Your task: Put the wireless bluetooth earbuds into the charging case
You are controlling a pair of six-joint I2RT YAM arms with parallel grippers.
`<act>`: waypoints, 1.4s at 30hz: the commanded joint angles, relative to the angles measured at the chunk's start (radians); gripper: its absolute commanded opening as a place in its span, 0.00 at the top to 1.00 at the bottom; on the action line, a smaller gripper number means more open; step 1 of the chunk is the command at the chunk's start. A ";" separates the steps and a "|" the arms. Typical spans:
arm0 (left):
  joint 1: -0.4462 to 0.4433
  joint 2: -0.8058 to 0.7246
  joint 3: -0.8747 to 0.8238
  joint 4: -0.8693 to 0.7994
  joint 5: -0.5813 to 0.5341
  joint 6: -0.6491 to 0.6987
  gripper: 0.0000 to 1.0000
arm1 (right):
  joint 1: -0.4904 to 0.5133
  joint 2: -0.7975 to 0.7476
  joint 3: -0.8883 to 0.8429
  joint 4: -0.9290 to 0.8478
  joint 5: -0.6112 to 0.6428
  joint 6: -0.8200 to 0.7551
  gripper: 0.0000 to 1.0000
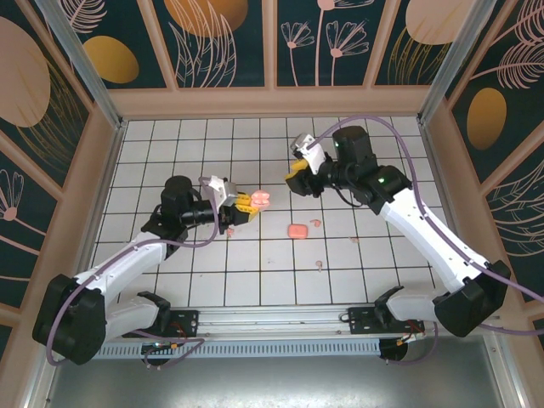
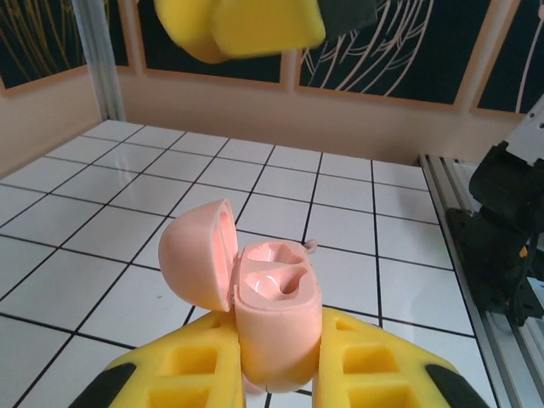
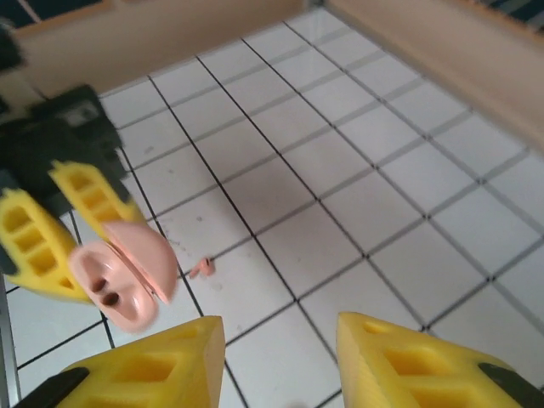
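Observation:
My left gripper (image 1: 246,202) is shut on the pink charging case (image 2: 276,319), held upright above the floor. The case's lid (image 2: 200,255) is swung open to the left and both sockets are empty. In the right wrist view the case (image 3: 119,276) hangs at the left. My right gripper (image 1: 297,174) hovers just right of the case, open with nothing between its fingers (image 3: 153,365). Tiny pale-pink earbuds lie on the tiles: one (image 1: 316,223) right of a larger pink piece, one (image 1: 320,264) nearer the front, another (image 1: 355,240) further right. One earbud (image 3: 201,269) lies beside the case.
A larger pink rounded-rectangular piece (image 1: 297,230) lies on the white tiled floor below the grippers. Another small pink bit (image 1: 229,230) sits under the left wrist. Beige walls enclose the floor on three sides, and a metal rail (image 1: 272,321) runs along the front.

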 commanded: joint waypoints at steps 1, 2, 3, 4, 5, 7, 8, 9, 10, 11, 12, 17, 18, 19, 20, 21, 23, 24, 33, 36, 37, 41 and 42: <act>-0.010 -0.005 -0.052 0.230 -0.036 -0.117 0.85 | -0.017 -0.026 -0.089 0.018 0.090 0.263 0.61; -0.009 -0.004 -0.068 0.259 -0.048 -0.133 0.85 | -0.021 -0.029 -0.113 0.010 0.117 0.303 0.61; -0.011 -0.002 -0.088 0.304 -0.067 -0.155 0.85 | -0.023 -0.030 -0.140 -0.005 0.162 0.361 0.60; -0.013 -0.002 -0.109 0.350 -0.080 -0.172 0.85 | -0.022 -0.028 -0.162 -0.027 0.192 0.405 0.60; -0.014 -0.001 -0.126 0.384 -0.092 -0.187 0.85 | -0.022 -0.023 -0.179 -0.050 0.199 0.424 0.61; -0.014 0.005 -0.152 0.441 -0.114 -0.208 0.85 | -0.048 -0.014 -0.212 -0.102 0.222 0.474 0.61; -0.013 0.008 -0.158 0.454 -0.118 -0.214 0.85 | -0.055 -0.009 -0.226 -0.123 0.234 0.494 0.60; -0.014 0.014 -0.162 0.462 -0.121 -0.219 0.86 | -0.058 -0.002 -0.239 -0.148 0.252 0.513 0.61; -0.015 0.018 -0.165 0.467 -0.124 -0.222 0.86 | -0.058 0.004 -0.253 -0.169 0.272 0.530 0.60; -0.015 0.021 -0.169 0.471 -0.127 -0.224 0.86 | -0.059 0.009 -0.265 -0.187 0.289 0.544 0.61; -0.015 0.025 -0.173 0.478 -0.129 -0.227 0.86 | -0.061 0.018 -0.275 -0.208 0.302 0.557 0.61; -0.016 0.034 -0.194 0.517 -0.157 -0.247 0.86 | -0.060 0.059 -0.305 -0.286 0.339 0.632 0.60; -0.016 0.037 -0.195 0.515 -0.159 -0.247 0.86 | -0.060 0.070 -0.310 -0.297 0.338 0.653 0.60; -0.016 0.039 -0.196 0.515 -0.159 -0.247 0.86 | -0.059 0.079 -0.317 -0.305 0.333 0.667 0.60; -0.017 0.041 -0.198 0.515 -0.156 -0.246 0.86 | -0.057 0.089 -0.323 -0.314 0.326 0.685 0.60; -0.016 0.042 -0.200 0.515 -0.154 -0.247 0.86 | -0.054 0.098 -0.330 -0.325 0.323 0.706 0.60; -0.016 0.047 -0.205 0.515 -0.144 -0.244 0.86 | -0.042 0.107 -0.343 -0.345 0.325 0.747 0.62; -0.017 0.050 -0.207 0.515 -0.137 -0.242 0.86 | -0.034 0.105 -0.351 -0.351 0.328 0.768 0.62; -0.022 0.086 -0.215 0.584 -0.119 -0.275 0.87 | 0.066 0.050 -0.430 -0.336 0.303 0.907 0.62; -0.022 0.096 -0.213 0.589 -0.118 -0.275 0.87 | 0.090 0.037 -0.455 -0.333 0.304 0.925 0.62; -0.024 0.096 -0.215 0.591 -0.118 -0.273 0.87 | 0.095 0.036 -0.460 -0.332 0.307 0.928 0.62; -0.026 0.092 -0.219 0.600 -0.115 -0.270 0.87 | 0.109 0.018 -0.472 -0.331 0.314 0.934 0.62; -0.027 0.090 -0.218 0.602 -0.115 -0.269 0.87 | 0.110 0.013 -0.474 -0.330 0.314 0.932 0.62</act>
